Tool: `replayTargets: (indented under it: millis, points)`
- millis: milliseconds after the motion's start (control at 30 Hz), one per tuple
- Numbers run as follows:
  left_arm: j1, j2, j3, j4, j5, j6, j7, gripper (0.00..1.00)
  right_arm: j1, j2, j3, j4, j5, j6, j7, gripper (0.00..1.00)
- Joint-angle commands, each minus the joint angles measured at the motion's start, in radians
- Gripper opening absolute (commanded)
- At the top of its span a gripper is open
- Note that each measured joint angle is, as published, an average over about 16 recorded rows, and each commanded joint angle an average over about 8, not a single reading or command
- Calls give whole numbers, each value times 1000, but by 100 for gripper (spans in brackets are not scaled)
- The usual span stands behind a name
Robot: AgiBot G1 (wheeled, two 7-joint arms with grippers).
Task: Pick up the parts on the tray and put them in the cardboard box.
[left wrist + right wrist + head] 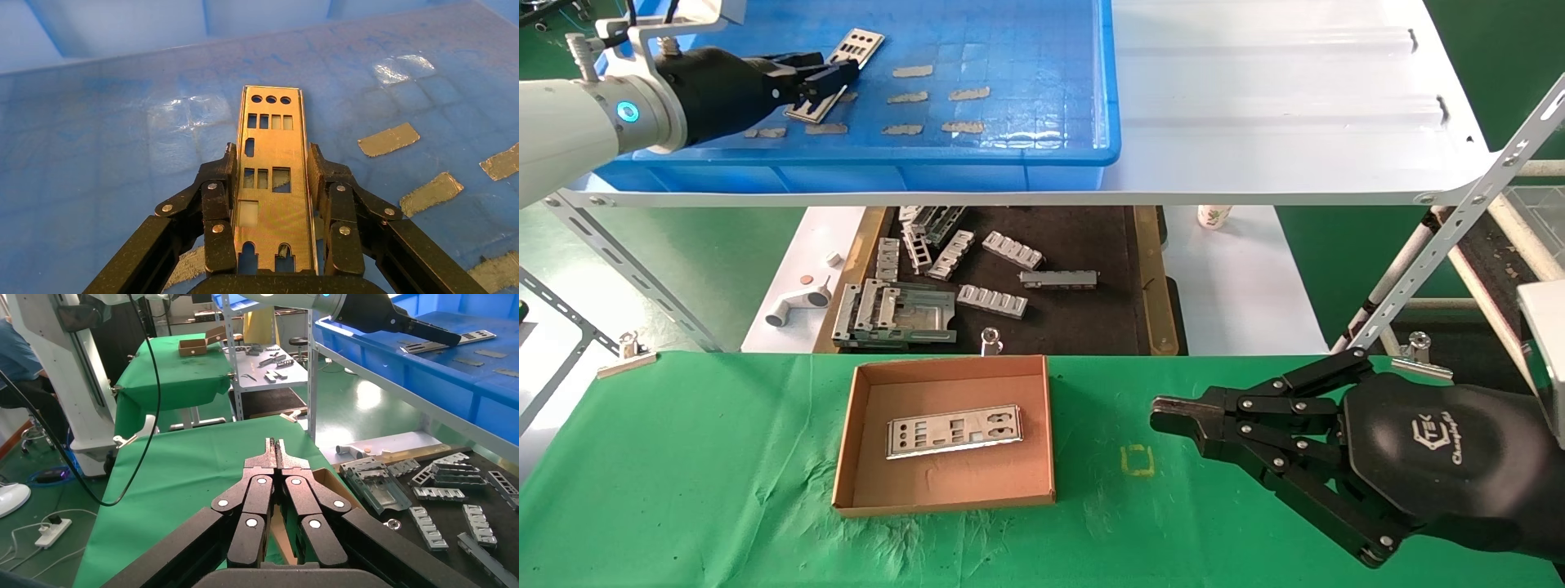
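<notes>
The blue tray (1109, 122) stands on the white upper shelf at the far left. My left gripper (850, 72) reaches into it and is shut on a silver plate (858, 45). In the left wrist view its fingers (220, 184) press both long edges of that plate (269, 153), whose end sticks out past the tips. Grey tape strips lie on the tray floor just beside the gripper. The cardboard box (846, 457) sits on the green table and holds one plate (954, 431). My right gripper (1164, 408) is shut and empty, to the right of the box.
Grey tape strips (911, 72) dot the tray floor. A black-floored tray (1083, 327) with grey ribbed brackets (1012, 250) sits on the lower shelf behind the box. A slanted metal strut (1459, 220) crosses at the right. A yellow square mark (1138, 461) is on the cloth.
</notes>
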Motion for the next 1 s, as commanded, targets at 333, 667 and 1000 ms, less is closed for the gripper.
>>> replayTargets:
  millis: [333, 667, 1000]
  points:
    - [-23, -24, -5, -33, -8, 69, 33, 0, 0, 0, 0, 0, 0, 0, 0, 0]
    - [-57, -95, -18, -101, -32, 322, 128, 0, 0, 0, 0, 0, 0, 0, 0, 0]
    - [-67, -173, -32, -153, -71, 690, 250, 0, 0, 0, 0, 0, 0, 0, 0, 0]
